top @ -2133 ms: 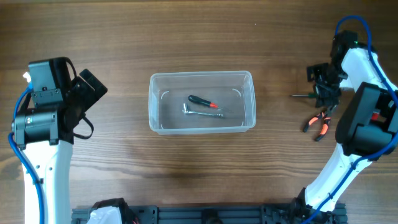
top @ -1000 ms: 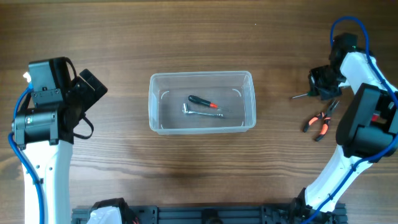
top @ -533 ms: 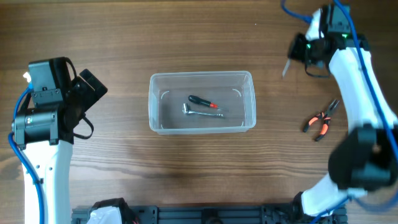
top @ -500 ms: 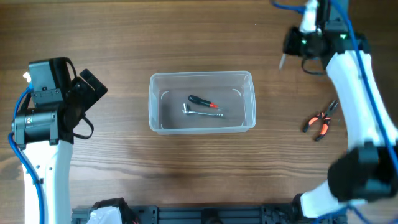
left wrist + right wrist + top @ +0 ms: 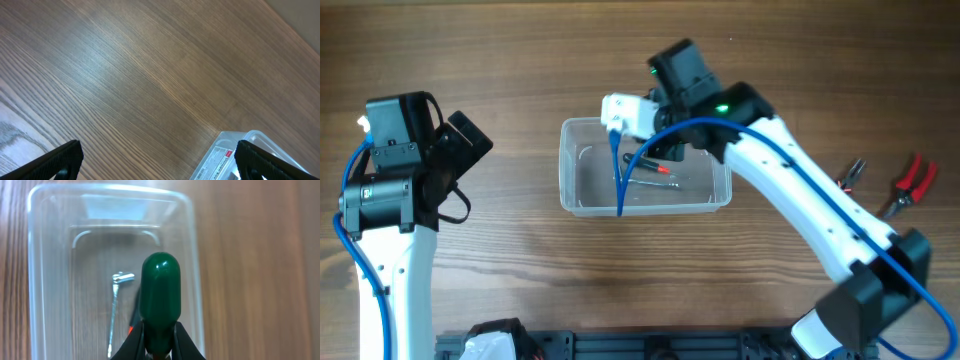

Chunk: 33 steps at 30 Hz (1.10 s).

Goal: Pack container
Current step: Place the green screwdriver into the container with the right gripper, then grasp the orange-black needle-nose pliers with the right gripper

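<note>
Right gripper [image 5: 159, 340] pinches a green-handled screwdriver [image 5: 160, 290] over the container [image 5: 32, 280], its smooth rounded plastic butt facing the wrist camera. Container sits mid-worktop [image 5: 520, 290]: clear thin-walled tub, rounded corners, thicker rim. Inside already: a bare-metal L-shaped key [image 5: 114, 310] and a black-and-red screwdriver [image 5: 662, 172]. Green one not yet released. Red-handled pliers [image 5: 913, 177] lie on the wood grain off to the right, so I judge we're roughly halfway. Left gripper [image 5: 160, 165] is spread wide, idle, well left of the tub.
</note>
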### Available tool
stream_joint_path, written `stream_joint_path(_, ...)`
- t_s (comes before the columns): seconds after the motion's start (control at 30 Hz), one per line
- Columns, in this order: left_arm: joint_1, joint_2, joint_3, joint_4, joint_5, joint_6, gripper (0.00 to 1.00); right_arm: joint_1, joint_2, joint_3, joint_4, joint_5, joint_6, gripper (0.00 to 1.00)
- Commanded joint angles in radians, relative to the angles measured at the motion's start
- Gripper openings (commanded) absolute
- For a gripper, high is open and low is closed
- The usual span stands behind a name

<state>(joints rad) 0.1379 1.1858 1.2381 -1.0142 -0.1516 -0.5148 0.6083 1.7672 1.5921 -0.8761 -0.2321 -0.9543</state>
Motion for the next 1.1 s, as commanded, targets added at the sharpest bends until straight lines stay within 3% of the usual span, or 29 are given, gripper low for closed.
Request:
stream_joint_path(0.0, 0.005, 0.002, 0.000, 0.000, 0.009, -0.014, 1.00, 0.004, 0.134, -0.017, -0.004, -0.090, -0.079, 0.04)
stream_joint_path(0.13, 0.005, 0.002, 0.000, 0.001, 0.008, -0.014, 1.00, 0.004, 0.265, -0.017, -0.005, -0.114, -0.067, 0.04)
stream_joint_path(0.33, 0.005, 0.002, 0.000, 0.004, 0.009, -0.014, 1.00, 0.004, 0.329, -0.017, -0.005, -0.113, -0.067, 0.06)
stream_joint_path(0.43, 0.005, 0.002, 0.000, 0.003, 0.009, -0.014, 1.00, 0.004, 0.329, -0.017, -0.012, -0.113, -0.048, 0.33)
stream_joint_path(0.47, 0.005, 0.002, 0.000, 0.003, 0.008, -0.014, 1.00, 0.004, 0.329, -0.017, -0.011, -0.113, -0.017, 0.64)
stream_joint_path(0.53, 0.005, 0.002, 0.000, 0.003, 0.008, -0.014, 1.00, 0.004, 0.329, -0.016, -0.013, -0.112, 0.032, 0.98)
stream_joint_path(0.67, 0.005, 0.002, 0.000, 0.004, 0.008, -0.014, 1.00, 0.003, 0.285, 0.009, -0.026, -0.077, 0.308, 1.00)
stream_joint_path(0.83, 0.005, 0.002, 0.000, 0.004, 0.008, -0.014, 1.00, -0.082, 0.075, 0.047, -0.028, 0.084, 0.761, 1.00)
stream_joint_path(1.07, 0.005, 0.002, 0.000, 0.003, 0.009, -0.014, 1.00, -0.391, -0.202, 0.047, -0.096, 0.084, 1.030, 1.00)
